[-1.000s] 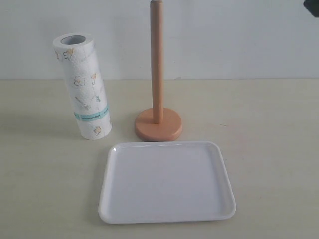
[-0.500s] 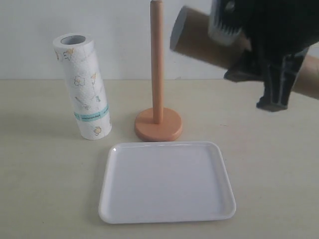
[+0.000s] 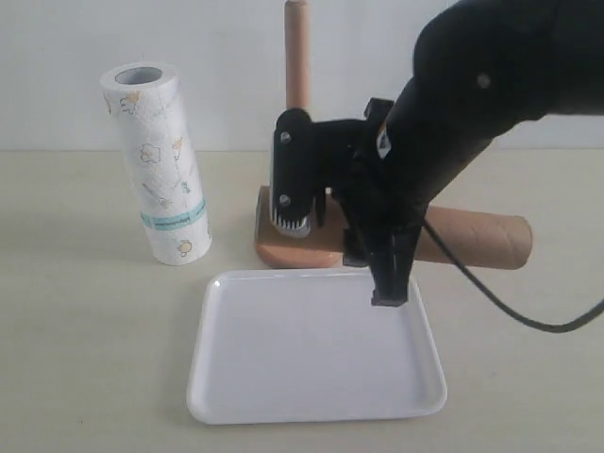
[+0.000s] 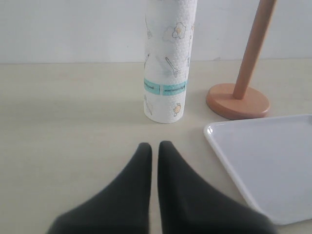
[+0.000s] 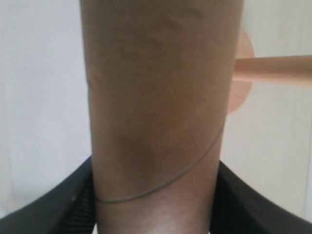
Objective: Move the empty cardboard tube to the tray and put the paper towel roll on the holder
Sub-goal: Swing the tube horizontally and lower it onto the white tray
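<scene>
My right gripper (image 3: 377,269) is shut on the empty cardboard tube (image 3: 477,241), which lies level just above the far right corner of the white tray (image 3: 283,377). Close up, the brown tube (image 5: 153,112) fills the right wrist view between two black fingers (image 5: 58,200). The paper towel roll (image 3: 159,165) stands upright at the left, also seen as the printed roll (image 4: 168,63). The wooden holder (image 3: 298,57) stands behind the tray, partly hidden by the arm. My left gripper (image 4: 155,146) is shut and empty, well above the table and well short of the roll.
The right arm (image 3: 491,85) crosses the upper right of the exterior view with a black cable trailing to the right. A white wall rises behind the table. The holder's base (image 4: 238,101) and the tray's corner (image 4: 214,131) show in the left wrist view.
The right arm has come down and leftward with the cardboard tube, from high at the right to just above the tray's far edge. Roll, holder and tray have not moved.
</scene>
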You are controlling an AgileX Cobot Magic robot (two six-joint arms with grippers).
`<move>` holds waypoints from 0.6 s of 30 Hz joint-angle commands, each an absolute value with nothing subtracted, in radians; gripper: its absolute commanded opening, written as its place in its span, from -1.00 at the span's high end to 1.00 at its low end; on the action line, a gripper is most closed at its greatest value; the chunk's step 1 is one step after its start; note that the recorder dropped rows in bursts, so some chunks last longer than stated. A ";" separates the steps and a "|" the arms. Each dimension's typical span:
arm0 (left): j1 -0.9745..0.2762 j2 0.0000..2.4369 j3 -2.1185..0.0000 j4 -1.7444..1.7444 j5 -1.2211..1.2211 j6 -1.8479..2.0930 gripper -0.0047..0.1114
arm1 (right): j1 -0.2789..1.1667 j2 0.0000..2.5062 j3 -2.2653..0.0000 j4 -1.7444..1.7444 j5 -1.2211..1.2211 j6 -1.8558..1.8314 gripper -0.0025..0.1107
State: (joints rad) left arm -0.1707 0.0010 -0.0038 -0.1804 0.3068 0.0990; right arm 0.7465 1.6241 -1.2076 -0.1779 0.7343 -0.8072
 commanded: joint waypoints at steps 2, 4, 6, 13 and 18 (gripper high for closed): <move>-0.171 0.000 0.000 -0.187 0.305 0.103 0.85 | 0.779 1.718 -1.211 -0.186 0.655 -0.791 0.96; -0.171 0.000 0.000 -0.187 0.305 0.103 0.85 | 0.779 1.751 -1.227 -0.186 0.655 -0.760 0.96; -0.171 0.000 0.000 -0.187 0.305 0.103 0.85 | 0.779 1.783 -1.251 -0.186 0.684 -0.742 0.96; -0.171 0.000 0.000 -0.187 0.305 0.103 0.85 | 0.783 1.885 -1.298 -0.177 0.695 -0.737 0.96; -0.171 0.000 0.000 -0.187 0.305 0.103 0.85 | 0.842 1.919 -1.314 -0.188 0.632 -0.738 0.96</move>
State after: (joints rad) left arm -0.1707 0.0010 -0.0038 -0.1804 0.3068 0.0990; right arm 0.8213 1.9140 -1.3021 -0.1779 0.6489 -0.7392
